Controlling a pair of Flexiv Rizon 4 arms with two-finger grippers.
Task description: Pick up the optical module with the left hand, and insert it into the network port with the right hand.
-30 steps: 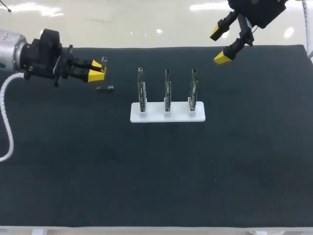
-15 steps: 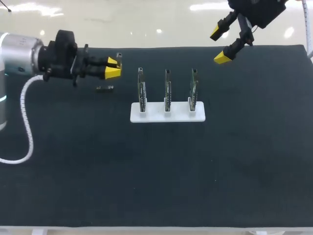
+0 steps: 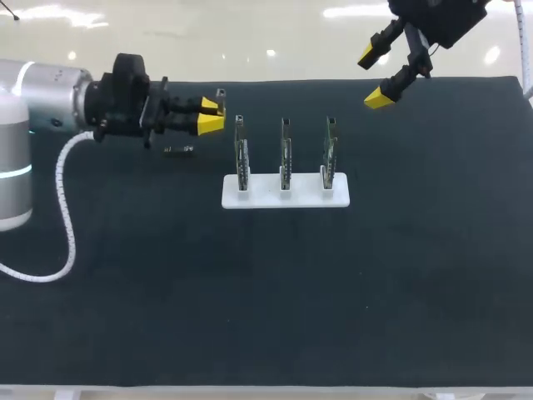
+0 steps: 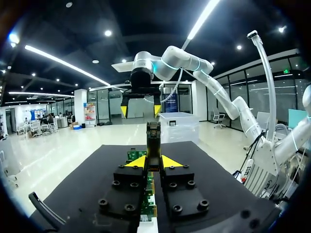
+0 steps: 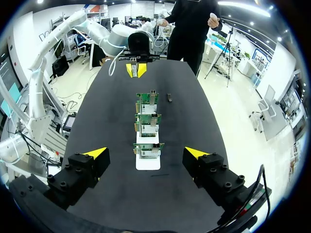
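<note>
Over the last second the left arm has carried its left gripper (image 3: 210, 115) across the far part of the table towards the middle, so that it now hangs just beside the nearest of the three circuit boards (image 3: 241, 157), while the right arm has not stirred. The left gripper's two yellow tips are closed tight on the optical module (image 3: 221, 97), a small dark bar pinched from both sides and sticking out past the tips; in the left wrist view it stands upright between the fingers, with the boards lined up under and ahead of it. The right gripper (image 3: 375, 78) hovers over the far edge, right of the middle, well apart from the boards, its fingers spread wide with nothing between them. The boards stand upright, edge on, in a row of three slots in a white stand (image 3: 262, 197) near the middle of the table, and they are the only thing lying between the two grippers. A spare module (image 3: 178, 150) lies flat on the surface below the left arm's wrist, near the stand but not touching it. A white coiled cable (image 3: 62, 208) hangs from the left arm and trails down onto the left side of the table. The table (image 3: 250, 292) is covered with a dark, matt cloth, with a pale edge showing along the near side
</note>
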